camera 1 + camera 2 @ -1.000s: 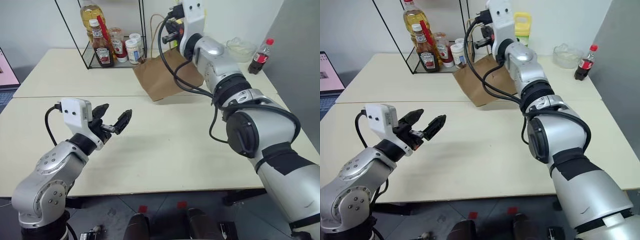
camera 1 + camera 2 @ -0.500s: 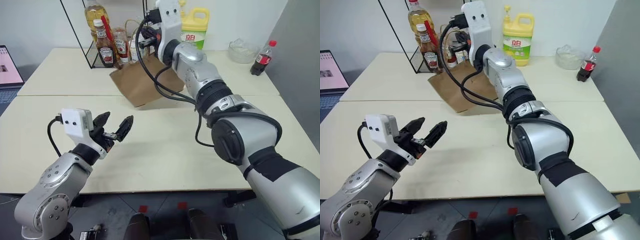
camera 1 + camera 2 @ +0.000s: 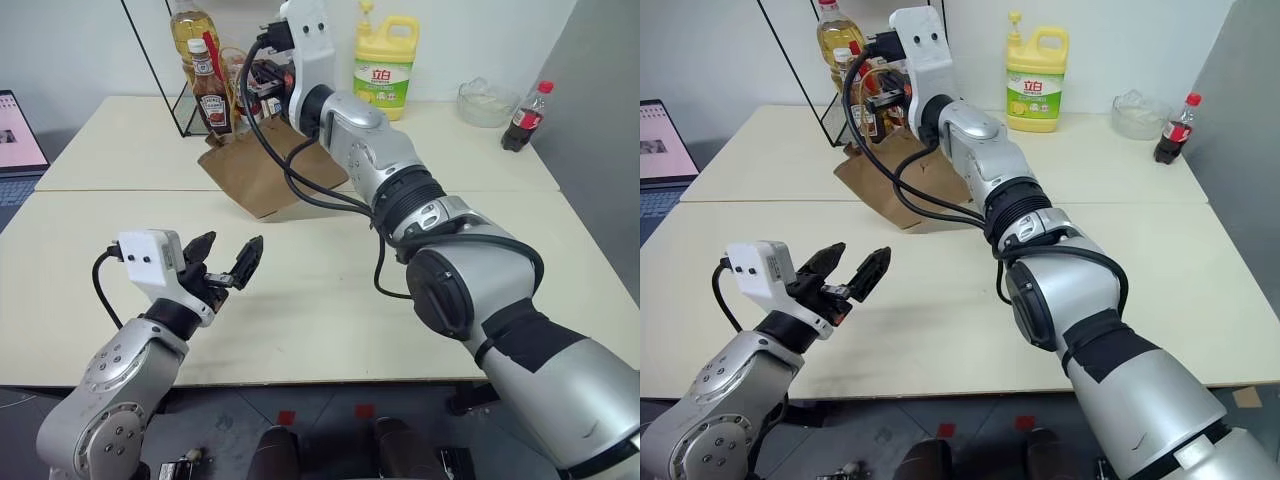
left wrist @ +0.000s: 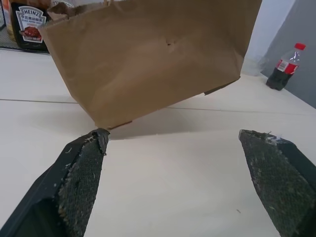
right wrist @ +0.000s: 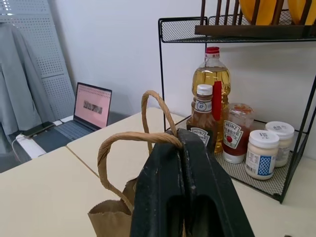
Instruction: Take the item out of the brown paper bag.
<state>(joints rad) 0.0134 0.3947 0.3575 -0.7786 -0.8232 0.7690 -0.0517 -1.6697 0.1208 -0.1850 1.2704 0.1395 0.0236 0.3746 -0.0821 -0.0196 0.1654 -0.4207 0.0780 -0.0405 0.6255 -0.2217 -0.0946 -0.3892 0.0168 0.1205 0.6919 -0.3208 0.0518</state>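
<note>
The brown paper bag (image 3: pixel 255 170) hangs tilted over the far half of the table, one bottom corner low by the tabletop (image 4: pixel 106 123). My right gripper (image 3: pixel 263 76) is shut on one of its looped paper handles (image 5: pixel 129 140), fingers pressed together (image 5: pixel 181 140). Another handle loop (image 5: pixel 153 101) stands free behind. The item is hidden. My left gripper (image 3: pixel 226 263) hovers open and empty over the near left of the table, pointing at the bag (image 4: pixel 153 54) and well short of it.
A black wire rack (image 3: pixel 175 95) with ketchup and oil bottles stands right behind the bag. A yellow detergent jug (image 3: pixel 385 65), a glass bowl (image 3: pixel 484 100) and a cola bottle (image 3: pixel 524 112) line the back right. A laptop (image 3: pixel 18 135) sits far left.
My right arm has carried the bag leftward along the back of the table, toward the wire rack, uncovering the yellow jug. The left gripper has stayed open and nearly still.
</note>
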